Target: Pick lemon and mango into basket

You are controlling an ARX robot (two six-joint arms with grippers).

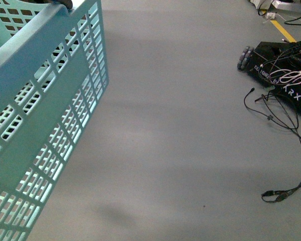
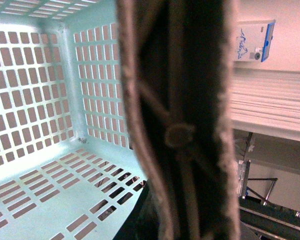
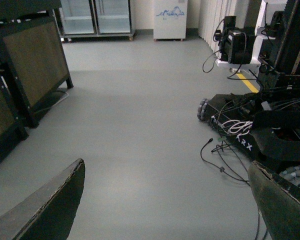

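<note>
The light turquoise basket (image 1: 40, 110) hangs tilted at the left of the front view, above the grey floor. In the left wrist view its slotted inside (image 2: 45, 150) holds nothing. A brown handle (image 2: 180, 135) of the basket fills the middle of that view, very close and blurred. My left gripper is shut on the basket, with its jaws hidden behind the handle. My right gripper (image 3: 165, 210) is open over bare floor, its two dark fingers (image 3: 50, 205) far apart with nothing between them. The lemon and the mango are out of view.
A black wheeled robot base (image 1: 286, 65) with loose cables (image 1: 286, 150) sits on the floor at the right. A yellow floor line (image 1: 283, 30) runs behind it. In the right wrist view, dark shelving (image 3: 30, 65) stands to one side, with glass-door fridges (image 3: 95, 17) at the far wall.
</note>
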